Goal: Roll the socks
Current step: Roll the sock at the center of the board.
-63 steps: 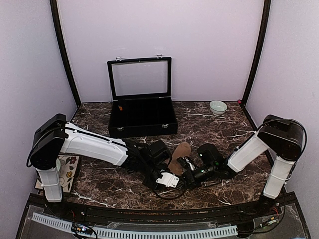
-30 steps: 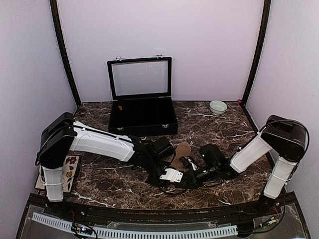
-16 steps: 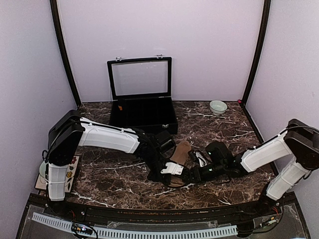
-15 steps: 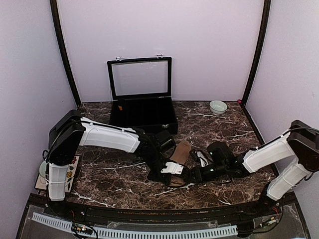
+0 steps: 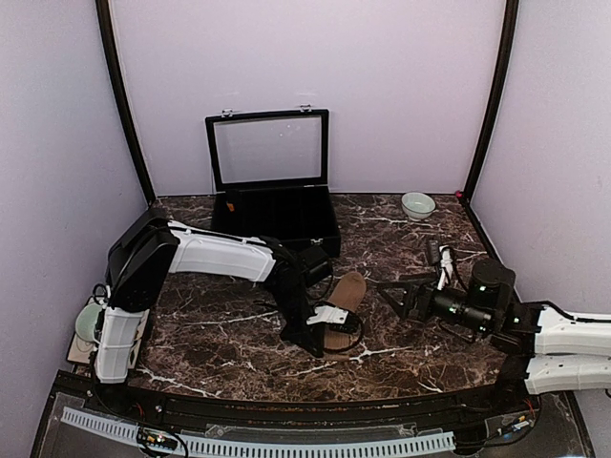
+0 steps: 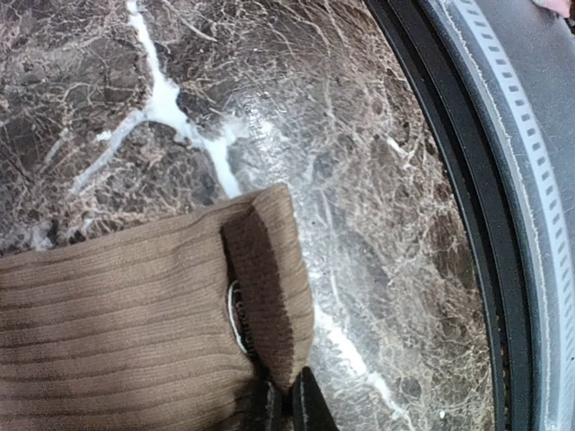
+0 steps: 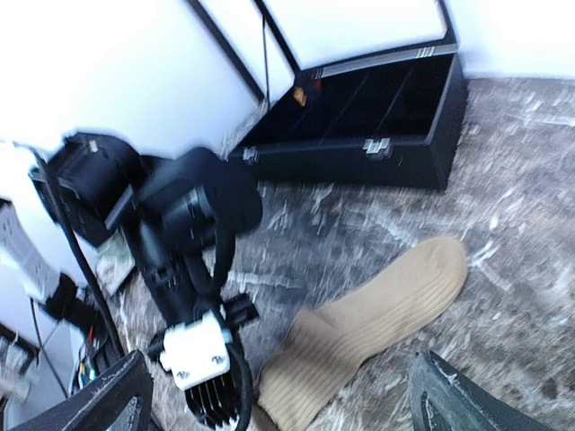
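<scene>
Backed off rightward with right tool [image 5: 415,279] gaping, empty; left tool [image 6: 286,401] pinched on tan sock [image 6: 135,314] cuff. Roll barely started; next, turn cuff toeward.

Left gripper [image 6: 289,406] pinches the tan sock [image 6: 117,305] by its cuff, low on the tabletop [image 6: 296,108]. There is bare marble to its left and nearward up to the black edge rail [image 6: 445,144]. Right gripper [image 5: 412,286], jaws spread wide, hangs to its right with a free gap between. Beyond both grippers stands the black case [image 5: 272,229], lid up. A small bowl [image 5: 417,204] sits farther back-right.
</scene>
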Available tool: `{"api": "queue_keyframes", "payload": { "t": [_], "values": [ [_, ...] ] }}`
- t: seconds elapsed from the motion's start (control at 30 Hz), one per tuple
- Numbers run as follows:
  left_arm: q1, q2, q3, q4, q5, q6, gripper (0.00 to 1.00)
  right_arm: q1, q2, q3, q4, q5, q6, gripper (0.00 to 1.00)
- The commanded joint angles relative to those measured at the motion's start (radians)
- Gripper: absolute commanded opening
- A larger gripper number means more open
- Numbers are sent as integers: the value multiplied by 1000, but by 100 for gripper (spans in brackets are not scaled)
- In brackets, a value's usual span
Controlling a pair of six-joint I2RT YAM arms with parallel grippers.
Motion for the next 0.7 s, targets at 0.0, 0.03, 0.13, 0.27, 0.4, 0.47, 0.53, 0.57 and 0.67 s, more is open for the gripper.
{"api": "queue_keyframes", "payload": {
  "t": [0.0, 0.03, 0.13, 0.27, 0.4, 0.47, 0.53, 0.57, 0.67],
  "values": [
    [11, 93, -4, -213, 19, -34, 0, -13, -86, -63, 133, 133, 6, 99],
    [17, 100, 7, -226, 42, -44, 0, -13, -89, -66, 132, 128, -24, 99],
    [47, 112, 15, -238, 118, -78, 0, -13, -24, -31, 55, 75, -116, 91],
    [52, 146, 20, -251, 88, -91, 1, 6, 108, -32, 93, -97, -184, 75],
    [55, 187, 30, -245, 18, -126, 1, 83, 144, -26, 92, -58, -279, 69],
    [57, 207, 38, -240, -11, -143, 0, 115, 107, -37, 89, -38, -332, 67],
    [57, 224, 46, -236, -44, -164, 0, 158, 80, -50, 91, -21, -394, 64],
    [58, 228, 46, -230, -62, -172, 1, 182, 74, -51, 84, -9, -424, 63],
    [59, 241, 40, -225, -100, -181, 1, 260, 88, -72, 76, 9, -527, 52]
  ]
}}
